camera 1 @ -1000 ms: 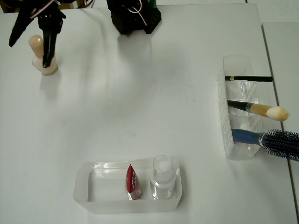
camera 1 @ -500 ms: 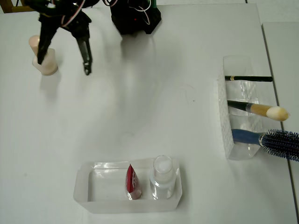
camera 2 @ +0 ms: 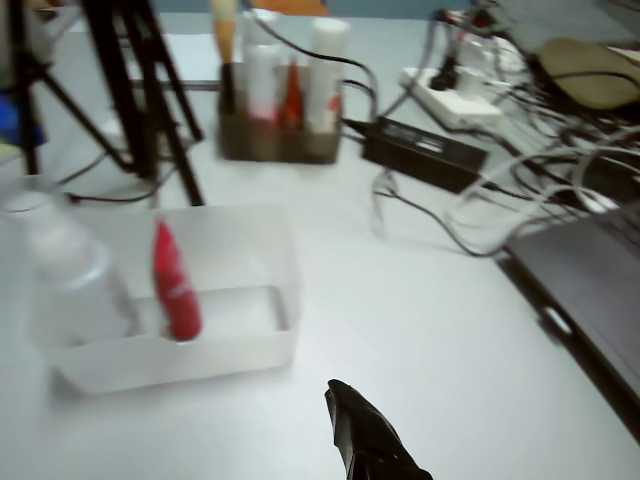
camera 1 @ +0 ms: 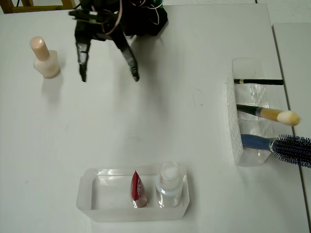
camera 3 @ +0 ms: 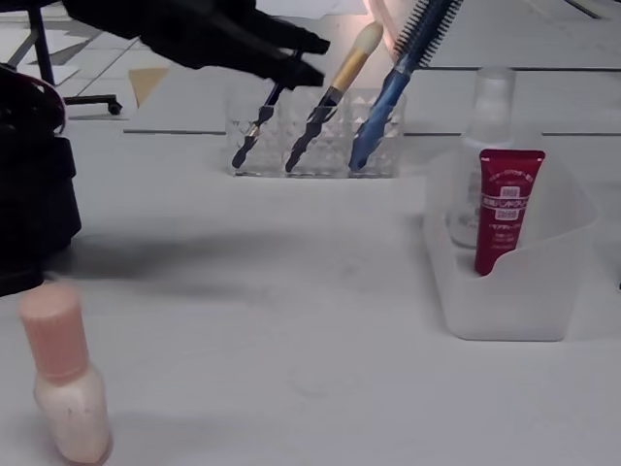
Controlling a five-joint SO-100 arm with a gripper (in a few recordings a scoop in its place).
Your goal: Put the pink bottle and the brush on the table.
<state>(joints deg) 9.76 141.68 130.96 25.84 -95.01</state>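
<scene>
The pink bottle [camera 1: 46, 59] stands upright on the white table [camera 1: 160, 121] at the far left of the overhead view, and low at the left in the fixed view [camera 3: 64, 388]. My black gripper [camera 1: 109, 75] hangs open and empty to the right of it, well apart from it. In the fixed view the gripper [camera 3: 310, 58] reaches in from the top left. One dark finger [camera 2: 365, 445] shows in the wrist view. The brush [camera 1: 272, 115] with its cream tip leans in a clear holder [camera 1: 239, 121] at the right, and its handle and tip also show in the fixed view [camera 3: 338, 83].
The holder also keeps a thin dark pencil [camera 1: 258, 81] and a blue hairbrush [camera 1: 286, 145]. A clear tray [camera 1: 92, 199] near the front edge holds a red tube [camera 1: 137, 188] and a clear bottle [camera 1: 169, 184]. The arm's black base [camera 1: 143, 17] sits at the back.
The gripper, which was near the pink bottle, has swung right, away from it. The bottle stays standing on the table.
</scene>
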